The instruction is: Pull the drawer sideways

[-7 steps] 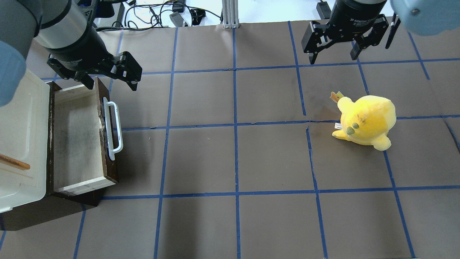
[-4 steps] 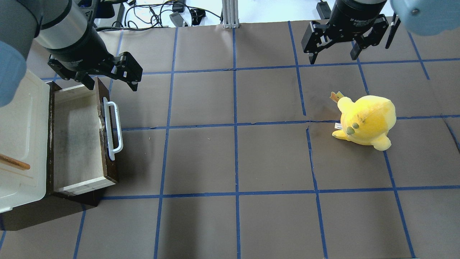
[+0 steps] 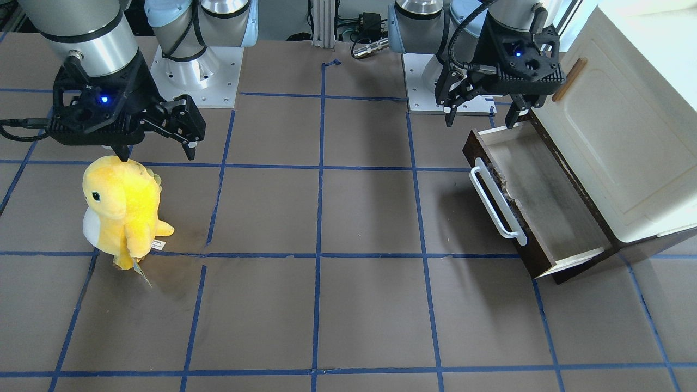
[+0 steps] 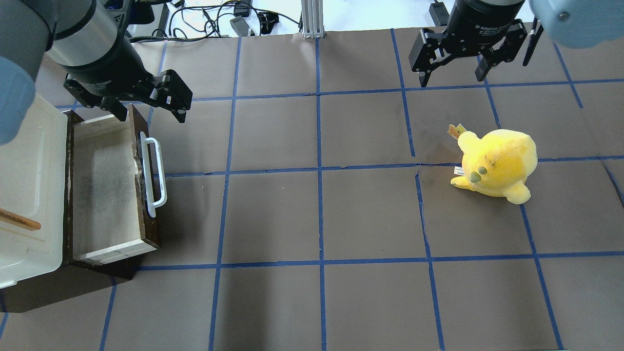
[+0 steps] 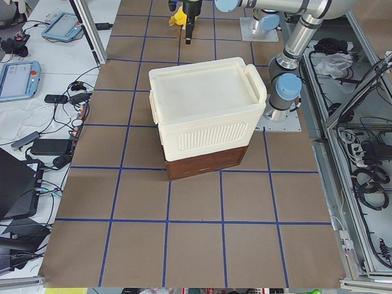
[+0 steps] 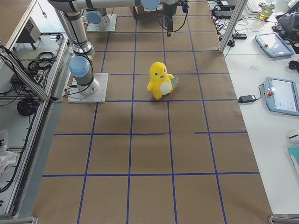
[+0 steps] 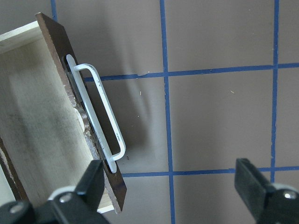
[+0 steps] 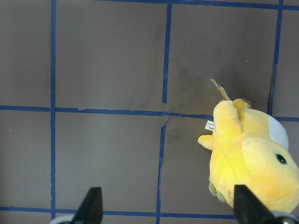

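Note:
The drawer (image 4: 105, 190) stands pulled out of the cabinet at the table's left. It has a dark brown front, a long white bar handle (image 4: 155, 175) and an empty pale interior. It also shows in the front-facing view (image 3: 544, 201) and the left wrist view (image 7: 42, 130). My left gripper (image 4: 150, 109) is open and empty. It hovers over the drawer's far end, above the top of the handle (image 7: 100, 116), touching nothing. My right gripper (image 4: 452, 79) is open and empty, far off at the table's back right.
The cream cabinet (image 4: 29, 185) with a small brown wooden handle (image 4: 19, 220) sits over the drawer at the left edge. A yellow plush toy (image 4: 497, 165) stands at the right, below the right gripper. Blue tape lines grid the brown table.

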`<state>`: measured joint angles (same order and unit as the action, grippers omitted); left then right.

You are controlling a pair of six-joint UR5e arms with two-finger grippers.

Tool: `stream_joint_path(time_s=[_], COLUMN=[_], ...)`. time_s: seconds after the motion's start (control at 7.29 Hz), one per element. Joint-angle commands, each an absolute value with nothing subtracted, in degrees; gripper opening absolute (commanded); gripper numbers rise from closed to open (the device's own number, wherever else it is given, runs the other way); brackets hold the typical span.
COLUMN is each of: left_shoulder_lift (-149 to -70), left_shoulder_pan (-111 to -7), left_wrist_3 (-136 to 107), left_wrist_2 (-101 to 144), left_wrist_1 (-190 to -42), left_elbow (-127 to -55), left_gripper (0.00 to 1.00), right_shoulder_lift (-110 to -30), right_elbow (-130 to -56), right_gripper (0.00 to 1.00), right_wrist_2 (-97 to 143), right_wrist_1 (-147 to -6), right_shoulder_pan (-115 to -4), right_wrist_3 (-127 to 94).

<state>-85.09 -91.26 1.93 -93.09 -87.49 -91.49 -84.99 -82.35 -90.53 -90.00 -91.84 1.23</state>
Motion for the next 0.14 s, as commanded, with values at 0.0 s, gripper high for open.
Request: stream_joint_path(time_s=[0.0], left_shoulder_lift=[-85.17], left_shoulder_pan=[-91.14], left_wrist_3=[1.93], left_wrist_2=[-92.99], left_wrist_1=[-87.36], left_elbow=[-91.49], left_gripper=[1.00], right_shoulder_lift=[-84.99], right_elbow=[-82.35], right_gripper=[1.00], right_wrist_2=[-90.53], right_wrist_1=[-90.00], right_shoulder_pan=[-91.85], right_wrist_3=[1.23])
